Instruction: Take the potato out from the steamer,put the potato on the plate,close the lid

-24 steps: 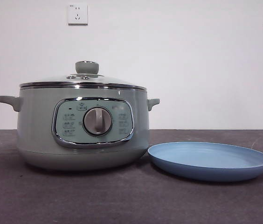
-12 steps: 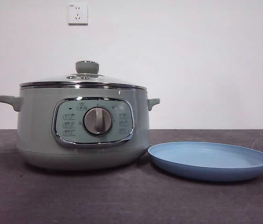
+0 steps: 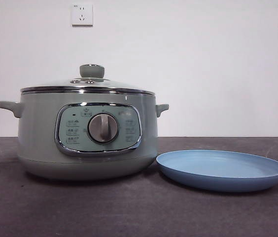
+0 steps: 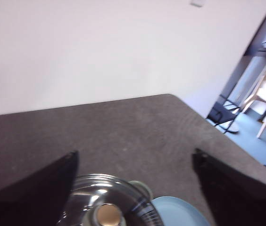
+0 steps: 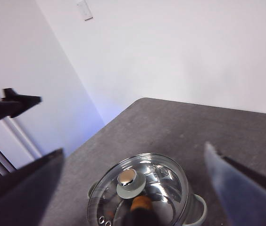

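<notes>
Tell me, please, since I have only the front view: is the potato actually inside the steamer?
Observer: Yes. The right wrist view shows the potato through the glass of the lid, which sits closed on the steamer.
Operator: Thank you. Where are the arms? I see neither.
Observer: Both hang high above the steamer, looking down on the lid. The left tool and the right tool are each wide open and hold nothing.
</notes>
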